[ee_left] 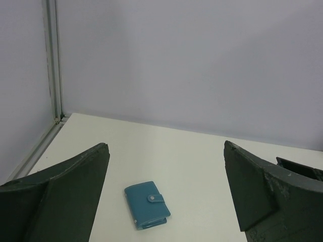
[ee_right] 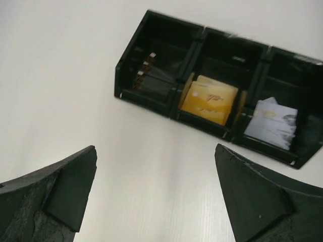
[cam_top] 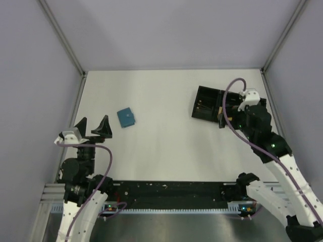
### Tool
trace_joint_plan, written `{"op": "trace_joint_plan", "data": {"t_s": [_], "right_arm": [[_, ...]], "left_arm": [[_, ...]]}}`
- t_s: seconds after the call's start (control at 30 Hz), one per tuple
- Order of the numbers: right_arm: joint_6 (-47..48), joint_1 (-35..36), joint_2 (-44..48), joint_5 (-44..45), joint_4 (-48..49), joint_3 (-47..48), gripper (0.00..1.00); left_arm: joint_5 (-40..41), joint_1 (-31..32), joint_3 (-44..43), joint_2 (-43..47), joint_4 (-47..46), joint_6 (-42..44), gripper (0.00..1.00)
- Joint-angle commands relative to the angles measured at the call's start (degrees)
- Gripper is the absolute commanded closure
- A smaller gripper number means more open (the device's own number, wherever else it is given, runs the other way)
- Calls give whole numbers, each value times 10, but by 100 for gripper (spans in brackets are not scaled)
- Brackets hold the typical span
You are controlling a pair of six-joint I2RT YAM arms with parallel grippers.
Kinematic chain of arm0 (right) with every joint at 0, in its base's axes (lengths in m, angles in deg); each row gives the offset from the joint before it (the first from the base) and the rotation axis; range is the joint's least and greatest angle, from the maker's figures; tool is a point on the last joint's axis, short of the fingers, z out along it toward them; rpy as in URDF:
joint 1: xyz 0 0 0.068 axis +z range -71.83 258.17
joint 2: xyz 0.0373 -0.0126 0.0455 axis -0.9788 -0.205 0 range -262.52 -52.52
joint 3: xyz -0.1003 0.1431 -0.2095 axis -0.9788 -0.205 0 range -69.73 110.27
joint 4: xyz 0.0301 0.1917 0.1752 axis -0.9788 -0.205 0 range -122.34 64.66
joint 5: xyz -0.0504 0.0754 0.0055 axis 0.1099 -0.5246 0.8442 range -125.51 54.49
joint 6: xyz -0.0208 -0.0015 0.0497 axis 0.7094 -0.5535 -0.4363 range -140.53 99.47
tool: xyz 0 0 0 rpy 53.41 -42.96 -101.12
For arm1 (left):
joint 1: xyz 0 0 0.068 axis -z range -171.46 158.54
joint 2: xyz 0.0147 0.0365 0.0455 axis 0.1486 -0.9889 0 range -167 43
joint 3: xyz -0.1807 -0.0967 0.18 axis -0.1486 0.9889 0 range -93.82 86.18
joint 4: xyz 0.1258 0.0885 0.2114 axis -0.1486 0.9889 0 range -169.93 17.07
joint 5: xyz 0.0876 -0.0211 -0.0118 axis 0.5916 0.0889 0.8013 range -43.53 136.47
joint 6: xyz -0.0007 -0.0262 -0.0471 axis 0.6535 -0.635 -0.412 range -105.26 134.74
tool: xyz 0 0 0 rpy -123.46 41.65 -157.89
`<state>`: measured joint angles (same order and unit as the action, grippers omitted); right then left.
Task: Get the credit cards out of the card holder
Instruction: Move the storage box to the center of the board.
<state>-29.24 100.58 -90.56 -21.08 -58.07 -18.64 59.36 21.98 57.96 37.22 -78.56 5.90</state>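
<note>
The card holder [cam_top: 126, 117] is a small teal-blue wallet lying shut on the white table, its snap tab fastened; it also shows in the left wrist view [ee_left: 147, 204]. My left gripper [cam_top: 94, 128] is open and empty, just left of and short of the holder, which lies well below its fingers [ee_left: 165, 146]. My right gripper [cam_top: 223, 113] is open and empty [ee_right: 154, 148] at the right part of the black tray [cam_top: 204, 103]. An orange-gold credit card [ee_right: 209, 98] lies in the tray's middle compartment. Dark cards [ee_right: 146, 68] lie in its left compartment.
The black three-compartment tray [ee_right: 146, 98] also holds white cards in its right compartment. Grey walls with metal posts close in the table at the left, back and right. The arm bases stand on a black rail [cam_top: 171, 194] at the near edge.
</note>
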Motion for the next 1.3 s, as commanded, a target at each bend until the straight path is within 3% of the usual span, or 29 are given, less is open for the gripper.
{"op": "trace_joint_plan", "data": {"t_s": [0.0, 0.1, 0.27, 0.4, 0.67, 0.87, 1.27], "right_arm": [[-48, 5, -112, -119, 2, 60, 1], [-62, 5, -196, -133, 9, 89, 1], [-83, 2, -327, -76, 15, 151, 1], [-107, -58, -420, -73, 21, 187, 1], [-119, -97, -531, -78, 68, 222, 1], [-148, -97, -581, -7, 83, 207, 1], [-150, -38, -591, 10, 123, 133, 1]], "left_arm": [[-1, -3, -16, 7, 1, -14, 2], [-4, -3, -17, 7, 4, -18, 2], [-8, -3, -17, 8, 4, -24, 2], [-10, -3, -17, 9, 5, -25, 2], [-15, -3, -16, 10, 4, -28, 2], [-21, -3, -15, 13, 2, -31, 2], [-26, -3, -14, 18, 4, -40, 2]]}}
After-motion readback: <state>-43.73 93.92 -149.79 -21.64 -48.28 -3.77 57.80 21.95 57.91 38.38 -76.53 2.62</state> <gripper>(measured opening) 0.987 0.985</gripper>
